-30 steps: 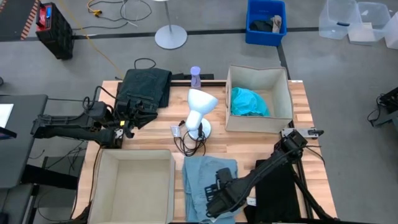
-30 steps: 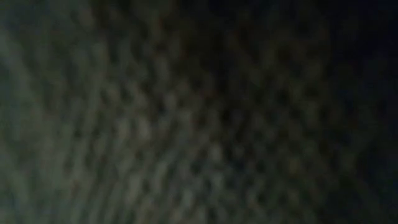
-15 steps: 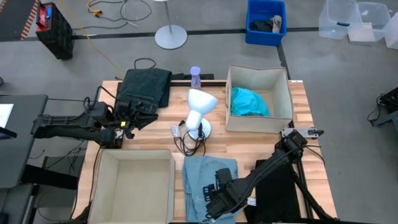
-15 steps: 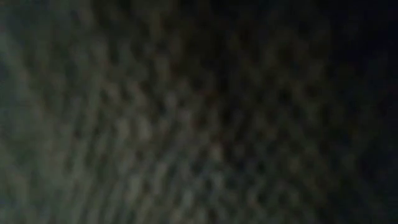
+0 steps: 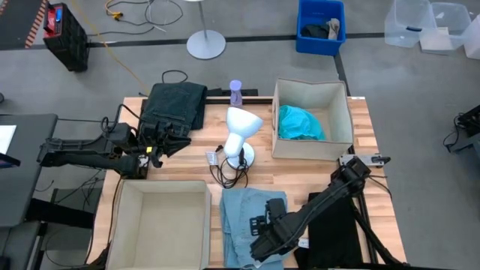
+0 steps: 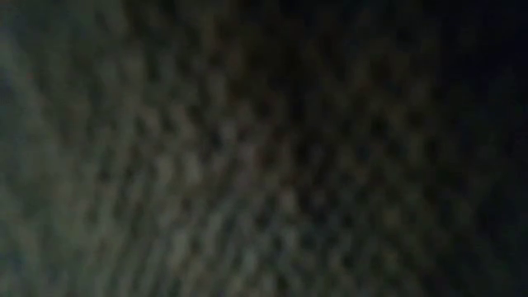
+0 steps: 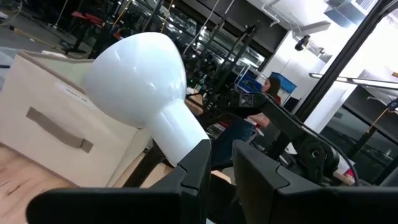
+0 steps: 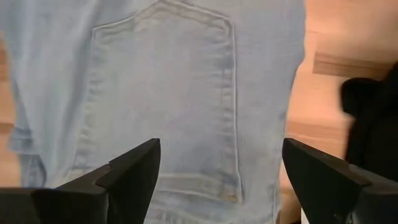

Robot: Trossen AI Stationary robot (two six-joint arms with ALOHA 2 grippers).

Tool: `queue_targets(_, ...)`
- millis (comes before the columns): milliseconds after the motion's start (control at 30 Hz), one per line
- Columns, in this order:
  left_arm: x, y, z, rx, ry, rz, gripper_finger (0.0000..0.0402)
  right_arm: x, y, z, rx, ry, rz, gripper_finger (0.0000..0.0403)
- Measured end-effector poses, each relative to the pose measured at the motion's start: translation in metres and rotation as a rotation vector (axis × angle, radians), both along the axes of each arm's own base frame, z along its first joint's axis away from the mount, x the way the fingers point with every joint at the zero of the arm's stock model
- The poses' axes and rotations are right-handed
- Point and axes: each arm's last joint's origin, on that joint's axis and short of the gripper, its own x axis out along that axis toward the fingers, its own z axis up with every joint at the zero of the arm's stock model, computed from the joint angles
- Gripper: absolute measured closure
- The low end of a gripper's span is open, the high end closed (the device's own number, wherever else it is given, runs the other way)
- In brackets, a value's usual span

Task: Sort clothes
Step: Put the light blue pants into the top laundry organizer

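The light blue jeans (image 5: 244, 210) lie flat at the table's near middle. My right gripper (image 5: 259, 223) hangs open over them, a finger on either side of a back pocket (image 8: 161, 81). The black garment (image 5: 336, 229) lies under the right arm at the near right. The teal shirt (image 5: 300, 122) lies in the far right beige box (image 5: 349, 112). The dark green trousers (image 5: 176, 105) lie folded at the far left. My left gripper (image 5: 161, 140) is slightly open at their near edge, and no cloth shows between its fingers (image 7: 222, 149).
A white desk lamp (image 5: 240, 131) with its cord stands mid-table between the two arms. Another beige box (image 5: 120, 217) stands at the near left. A small purple bottle (image 5: 235, 91) stands at the far edge. The low view is blocked by dark fabric close to the lens.
My right gripper has shifted a little toward the table's far edge over the jeans, staying open. The jeans lie as before.
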Motion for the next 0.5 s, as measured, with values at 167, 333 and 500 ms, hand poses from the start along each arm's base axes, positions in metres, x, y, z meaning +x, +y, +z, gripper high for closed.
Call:
queue_targets(167, 0.0, 0.0, 0.0, 0.0, -0.001, 0.0, 0.034, 0.004, -0.003, -0.021, 0.016, 0.005, -0.005, 0.0054)
queue_targets(333, 0.0, 0.0, 0.0, -0.006, -0.001, -0.001, 0.034, -0.003, -0.008, -0.05, 0.009, 0.097, -0.054, 0.0054)
queue_targets(500, 0.0, 0.0, 0.0, -0.005, -0.001, -0.001, 0.034, -0.005, -0.011, -0.073, 0.01, 0.107, -0.049, 0.0054)
